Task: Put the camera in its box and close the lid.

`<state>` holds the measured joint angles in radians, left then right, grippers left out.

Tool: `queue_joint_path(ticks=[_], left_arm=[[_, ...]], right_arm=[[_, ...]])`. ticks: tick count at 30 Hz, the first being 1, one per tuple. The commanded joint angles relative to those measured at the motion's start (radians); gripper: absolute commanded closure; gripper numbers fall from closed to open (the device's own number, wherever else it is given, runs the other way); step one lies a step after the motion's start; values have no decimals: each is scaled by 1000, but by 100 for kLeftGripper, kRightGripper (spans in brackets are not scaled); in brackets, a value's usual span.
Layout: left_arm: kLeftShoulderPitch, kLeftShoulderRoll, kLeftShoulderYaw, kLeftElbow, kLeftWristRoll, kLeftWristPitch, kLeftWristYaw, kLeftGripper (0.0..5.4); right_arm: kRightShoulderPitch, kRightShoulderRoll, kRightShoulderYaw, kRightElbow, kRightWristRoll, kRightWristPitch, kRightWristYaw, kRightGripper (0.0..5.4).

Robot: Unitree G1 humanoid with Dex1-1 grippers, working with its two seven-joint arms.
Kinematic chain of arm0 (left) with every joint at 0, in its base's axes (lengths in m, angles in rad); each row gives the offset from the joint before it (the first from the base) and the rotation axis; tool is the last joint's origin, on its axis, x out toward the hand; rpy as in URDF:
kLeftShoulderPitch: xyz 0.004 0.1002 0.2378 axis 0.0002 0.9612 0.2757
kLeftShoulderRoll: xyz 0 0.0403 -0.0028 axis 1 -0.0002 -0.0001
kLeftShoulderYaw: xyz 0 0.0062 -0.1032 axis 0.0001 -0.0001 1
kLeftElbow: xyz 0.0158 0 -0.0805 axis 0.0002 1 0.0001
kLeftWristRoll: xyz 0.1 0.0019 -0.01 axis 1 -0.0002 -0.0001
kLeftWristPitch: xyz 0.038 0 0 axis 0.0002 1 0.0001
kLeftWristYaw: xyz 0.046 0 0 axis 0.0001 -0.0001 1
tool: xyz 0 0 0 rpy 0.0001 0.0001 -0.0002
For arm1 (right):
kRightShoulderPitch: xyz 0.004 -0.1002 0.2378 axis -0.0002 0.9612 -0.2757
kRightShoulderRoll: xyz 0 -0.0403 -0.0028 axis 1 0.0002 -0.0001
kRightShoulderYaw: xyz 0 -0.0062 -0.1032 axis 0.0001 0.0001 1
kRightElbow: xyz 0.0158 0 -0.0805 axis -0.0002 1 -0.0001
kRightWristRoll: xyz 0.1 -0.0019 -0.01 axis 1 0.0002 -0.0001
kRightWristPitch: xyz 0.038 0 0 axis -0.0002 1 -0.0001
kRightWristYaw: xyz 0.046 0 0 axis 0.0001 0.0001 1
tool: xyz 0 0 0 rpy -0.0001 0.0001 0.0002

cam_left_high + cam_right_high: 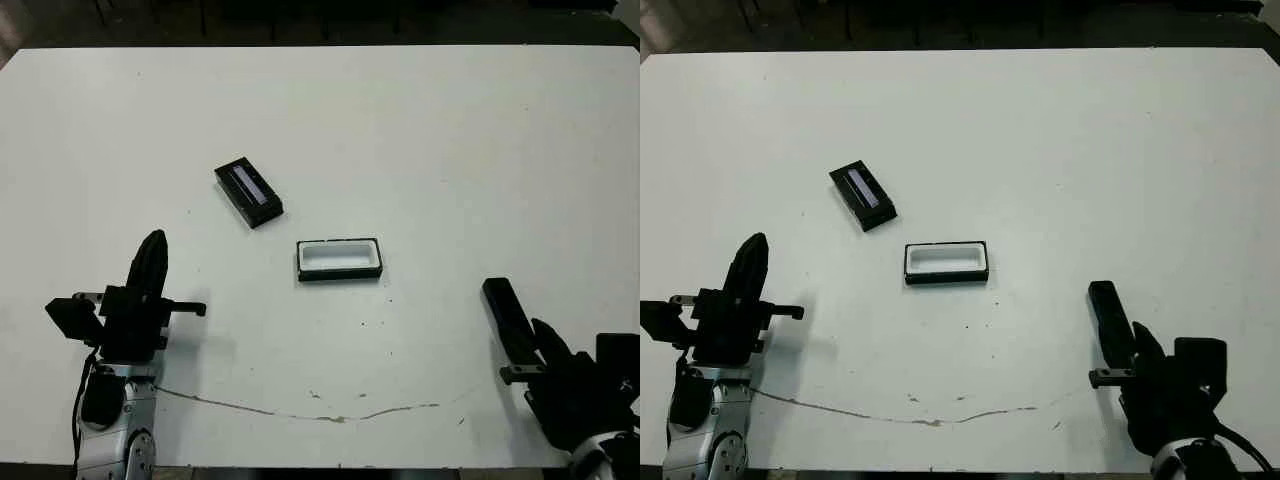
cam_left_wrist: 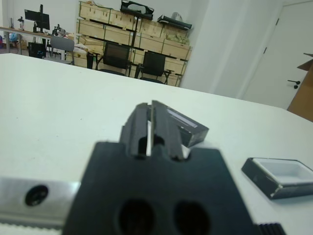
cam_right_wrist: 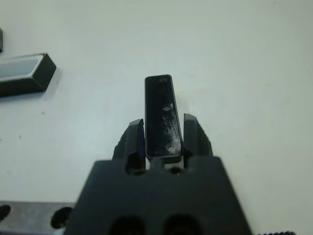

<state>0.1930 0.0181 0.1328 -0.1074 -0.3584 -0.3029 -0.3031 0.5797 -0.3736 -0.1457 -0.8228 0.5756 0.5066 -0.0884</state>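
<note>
White table (image 1: 420,130) fills the head views, marked near its front edge by a thin, wavy brownish line (image 1: 330,415).

Next in size are the two arms at the near corners. The left hand (image 1: 152,262) sits over the table's near-left part, its two black fingers pressed together with only a hairline slit between them in the left wrist view, and nothing held. The right hand (image 3: 164,134) is at the near-right, its fingers pinching the camera (image 3: 163,115) by its lower end; the slim black bar sticks out forward past the fingertips, and in the head views it angles up and to the left over the table.

The lid (image 1: 249,194), a black block with a pale stripe along its top, lies flat and diagonal left of the table's middle, well ahead of the left hand.

The box (image 1: 339,259) rests just right of and nearer than the lid, apart from it, open side up with its white lining showing inside black walls. It lies between the two hands, well apart from the held camera.
</note>
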Motion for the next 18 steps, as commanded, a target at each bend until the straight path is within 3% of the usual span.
queue_joint_path(ticks=[1, 6, 10, 15, 18], left_arm=[[16, -1, 0, 21, 9, -7, -1, 540], [18, -3, -4, 15, 14, 2, 5, 540], [19, -9, -7, 9, 15, 9, 15, 540], [19, -12, -14, 13, 36, -7, 24, 540], [18, -17, -14, 16, 31, -14, 20, 540]], right_arm=[[-80, 26, -57, 16, 55, -9, 38, 482], [-255, -59, -136, 73, 221, 41, 141, 482], [-473, -102, -128, 266, 300, 2, 393, 483], [-718, -205, -55, 382, 295, 136, 491, 483], [-863, -254, 50, 519, 222, 128, 670, 483]])
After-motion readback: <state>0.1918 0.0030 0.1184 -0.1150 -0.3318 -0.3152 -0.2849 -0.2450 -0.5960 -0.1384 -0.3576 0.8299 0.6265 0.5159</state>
